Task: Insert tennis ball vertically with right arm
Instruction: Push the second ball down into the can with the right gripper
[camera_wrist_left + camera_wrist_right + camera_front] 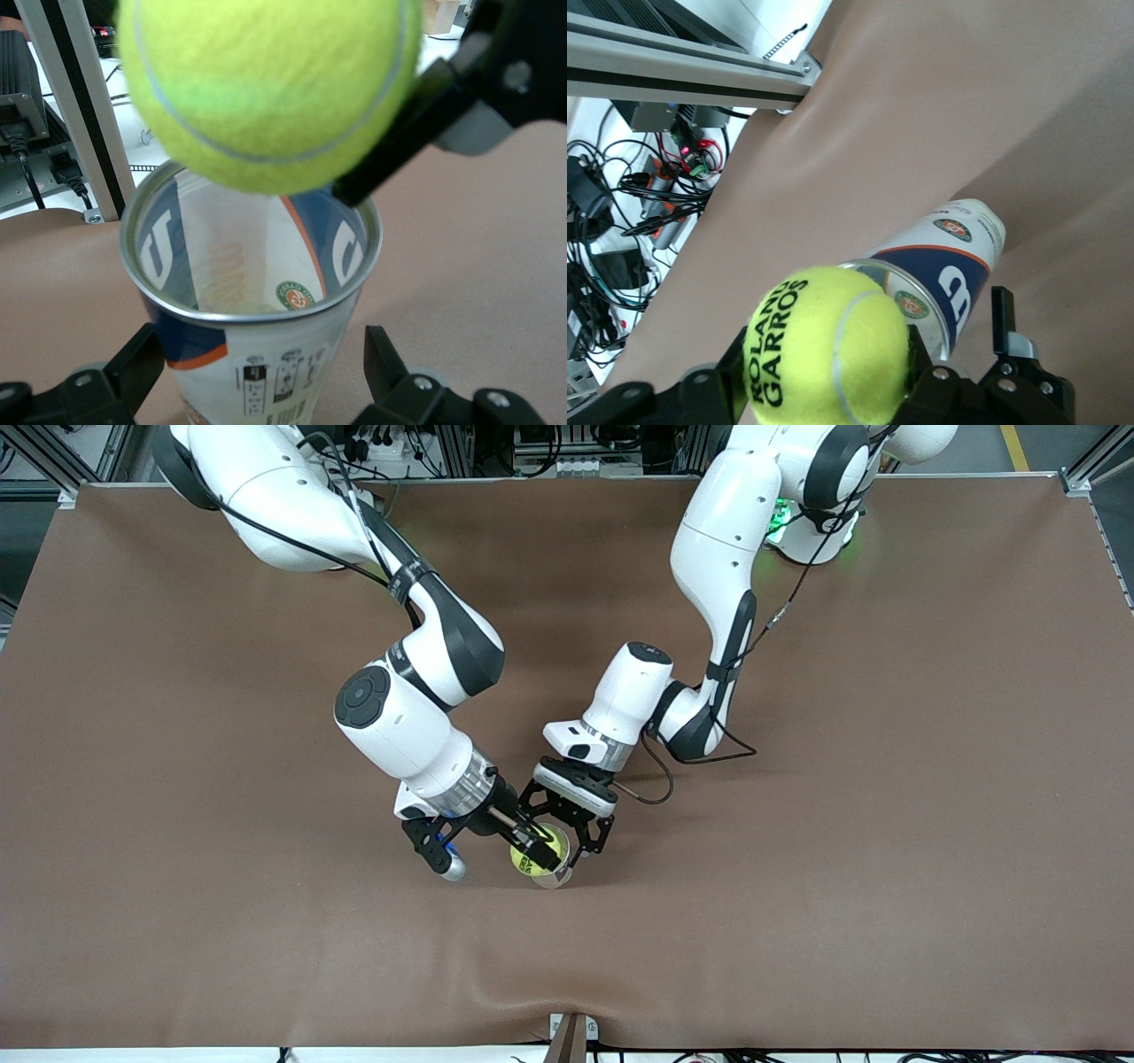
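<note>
A yellow tennis ball is held in my right gripper, which is shut on it. The ball hangs just over the open mouth of a white and blue tennis can that stands upright on the brown table. In the left wrist view the ball sits above the can's metal rim, not inside. My left gripper is open round the can's body. In the right wrist view the ball, marked ROLAND GARROS, fills my right gripper, with the can beside it.
The brown table mat spreads wide round the can with nothing else on it. Metal frame posts and cables lie off the table's edge. Both arms lean close together over the can.
</note>
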Robot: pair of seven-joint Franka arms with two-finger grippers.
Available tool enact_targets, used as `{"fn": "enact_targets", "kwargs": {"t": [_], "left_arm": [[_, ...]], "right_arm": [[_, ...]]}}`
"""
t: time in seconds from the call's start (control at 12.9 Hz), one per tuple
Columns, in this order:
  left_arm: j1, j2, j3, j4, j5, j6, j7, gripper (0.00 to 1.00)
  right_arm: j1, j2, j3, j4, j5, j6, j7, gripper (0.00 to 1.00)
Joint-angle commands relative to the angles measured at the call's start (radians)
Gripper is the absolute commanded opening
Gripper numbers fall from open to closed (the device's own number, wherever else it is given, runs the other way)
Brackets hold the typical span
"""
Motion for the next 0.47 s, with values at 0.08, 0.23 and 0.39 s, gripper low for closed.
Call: {"fn": "enact_targets", "kwargs": {"t": [0.08, 0.23, 0.39], "left_arm": [[-0.010, 0.006, 0.014, 0.014, -0.017, 0.004, 0.006, 0.99], [-0.010, 0.006, 0.014, 0.014, -0.017, 0.004, 0.006, 0.99], [-0.010, 0.008, 0.014, 0.014, -0.017, 0.004, 0.006, 0.99]], "right_arm": [[0.004, -0.013, -0.001, 0.010, -0.010, -0.071, 0.017, 0.44], [0.004, -0.011, -0.001, 0.009, -0.010, -0.071, 0.018, 0.54], [0.004, -0.011, -0.001, 0.009, -0.009, -0.070, 0.020, 0.74]]}}
